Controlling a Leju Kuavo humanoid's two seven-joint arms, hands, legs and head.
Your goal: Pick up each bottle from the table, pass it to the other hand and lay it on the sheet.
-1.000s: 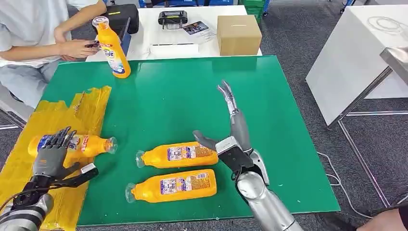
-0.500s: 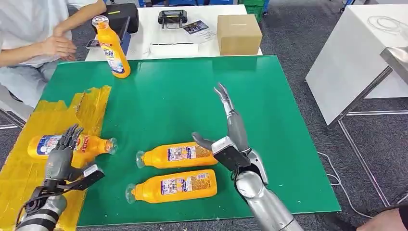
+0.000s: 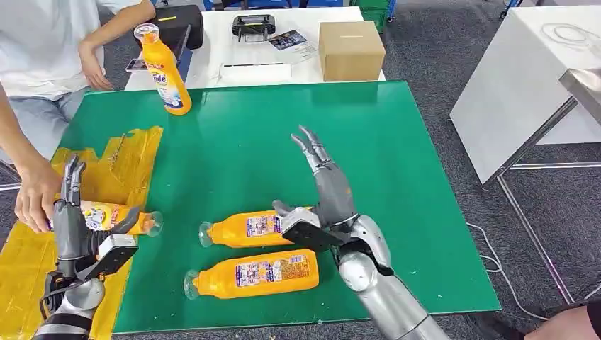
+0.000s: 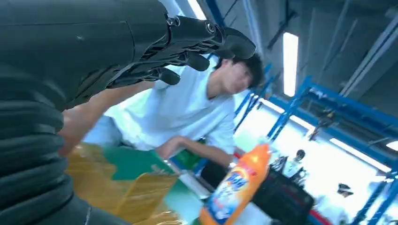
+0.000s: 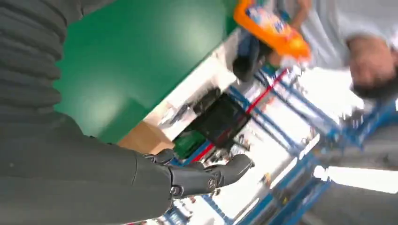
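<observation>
Right hand [image 3: 322, 191]: open and empty, fingers straight and apart, raised over the green worktop [image 3: 425, 184] just beyond the label end of the nearer-centre lying bottle [image 3: 255, 228]. A second lying bottle [image 3: 251, 273] rests parallel to the first, closer to the robot, beside the silver forearm; the two are near but apart.

Left hand [image 3: 69, 219]: open, fingers pointing upward, holding nothing, standing over the yellow sheet [image 3: 124, 159] at the worktop's left edge. Directly behind it a third bottle [image 3: 117, 216] lies on the sheet, cap toward the centre; a person's hand [image 3: 35, 202] rests on its base end, partly hidden by the robot's fingers.

An upright bottle [image 3: 161, 69] stands at the far-left corner. Beyond the worktop a white table carries a cardboard box [image 3: 351, 49] and a black device [image 3: 254, 27].

Left wrist view: dark fingers [image 4: 197, 40] extended, with the person in a white shirt and the upright bottle [image 4: 237, 185] behind. Right wrist view: extended fingers [image 5: 211, 176] above the green surface.
</observation>
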